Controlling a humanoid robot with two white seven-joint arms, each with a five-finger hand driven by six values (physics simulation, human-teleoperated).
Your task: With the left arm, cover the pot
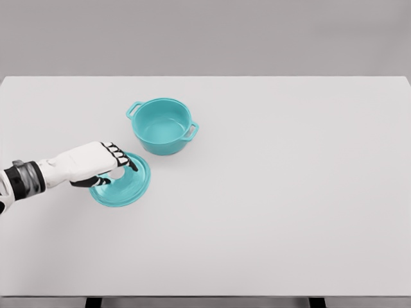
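Observation:
An open teal pot point(162, 126) with two side handles stands on the white table point(270, 192), left of the middle. Its teal lid point(131, 189) lies on the table just in front and to the left of the pot, close to its base. My left hand point(114, 168) comes in from the left edge and sits over the lid's middle. The fingers point(122, 156) curl over the far side and the thumb sits on the near side, still open around the pale knob. The hand hides the lid's upper left part. No right arm shows.
The table's far edge point(205, 77) meets a grey wall. Its front edge point(205, 296) runs along the bottom of the view.

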